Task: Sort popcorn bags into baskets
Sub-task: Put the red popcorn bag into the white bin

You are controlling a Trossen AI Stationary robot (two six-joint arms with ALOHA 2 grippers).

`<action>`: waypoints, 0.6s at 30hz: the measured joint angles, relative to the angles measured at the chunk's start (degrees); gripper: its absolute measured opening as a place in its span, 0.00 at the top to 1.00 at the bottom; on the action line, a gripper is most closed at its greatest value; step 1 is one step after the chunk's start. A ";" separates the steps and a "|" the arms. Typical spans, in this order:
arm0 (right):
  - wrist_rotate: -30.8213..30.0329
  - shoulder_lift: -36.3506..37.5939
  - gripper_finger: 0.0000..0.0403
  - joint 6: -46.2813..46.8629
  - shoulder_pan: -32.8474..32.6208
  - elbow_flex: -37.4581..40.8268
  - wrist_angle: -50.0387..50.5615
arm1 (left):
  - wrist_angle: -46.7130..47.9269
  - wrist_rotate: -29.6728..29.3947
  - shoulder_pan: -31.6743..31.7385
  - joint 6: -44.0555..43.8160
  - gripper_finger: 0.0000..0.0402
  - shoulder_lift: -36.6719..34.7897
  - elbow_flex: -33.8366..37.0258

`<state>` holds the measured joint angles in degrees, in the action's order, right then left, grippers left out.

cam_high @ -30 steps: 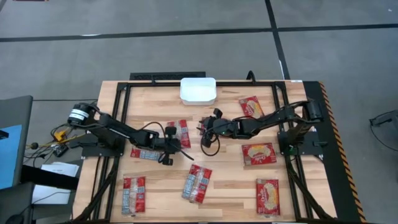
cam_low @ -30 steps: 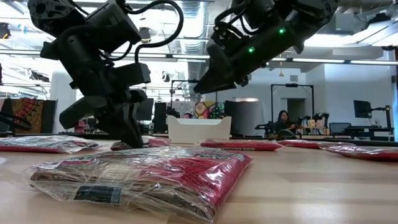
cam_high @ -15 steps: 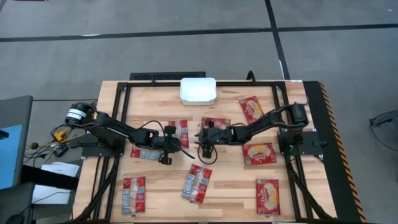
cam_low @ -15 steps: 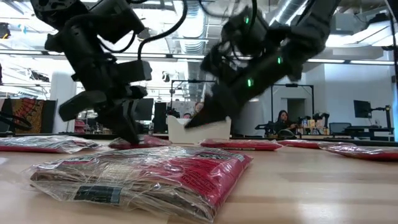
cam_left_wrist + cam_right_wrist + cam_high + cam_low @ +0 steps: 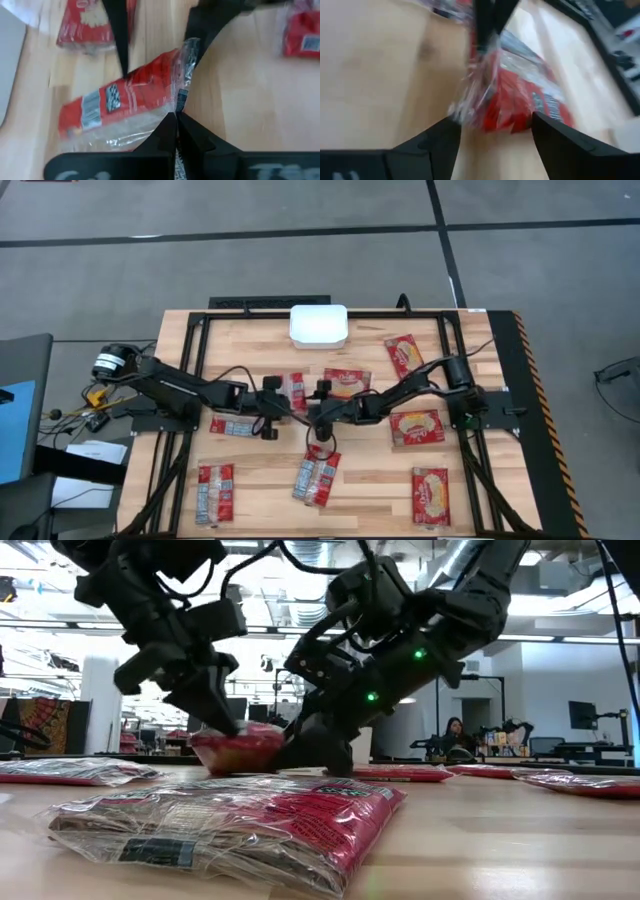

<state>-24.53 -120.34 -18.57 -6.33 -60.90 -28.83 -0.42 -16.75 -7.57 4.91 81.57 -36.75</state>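
Observation:
Several red popcorn bags lie flat about the table in the high view. My left gripper (image 5: 287, 409) is shut on the one near the table's middle (image 5: 293, 390), which shows with one end raised in the low view (image 5: 236, 749). My right gripper (image 5: 308, 416) is open and low beside that bag (image 5: 512, 100), one finger on either side of it and a gap showing at each. The white basket (image 5: 318, 325) stands at the far edge with no bag visible in it. My left gripper (image 5: 176, 116) pinches the bag's clear sealed end seam (image 5: 178, 98), near a corner, between its two fingertips. It comes slanting down from the table's left. The held end is raised and the bag tilts; whether its other end rests on the table cannot be told.
Other bags lie flat: one just right of the held bag (image 5: 347, 380), two on the right (image 5: 405, 352) (image 5: 417, 426), several along the near edge (image 5: 317, 475) (image 5: 215, 492) (image 5: 431, 495), one under the left arm (image 5: 232, 426). A black frame (image 5: 300, 314) rims the table.
My right gripper has swung from near the basket toward the table's left and near edge and dropped low, ending open around the held bag. My left gripper has risen a little, and the bag's held end has come up off the table.

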 joint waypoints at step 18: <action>-1.07 5.23 0.93 -4.98 0.05 -3.21 5.18 | -0.09 -2.01 -0.09 0.03 0.98 -12.34 -0.04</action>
<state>-25.59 -115.11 -23.55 -6.28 -64.12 -23.65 -0.51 -18.76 -7.66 4.93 69.23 -36.80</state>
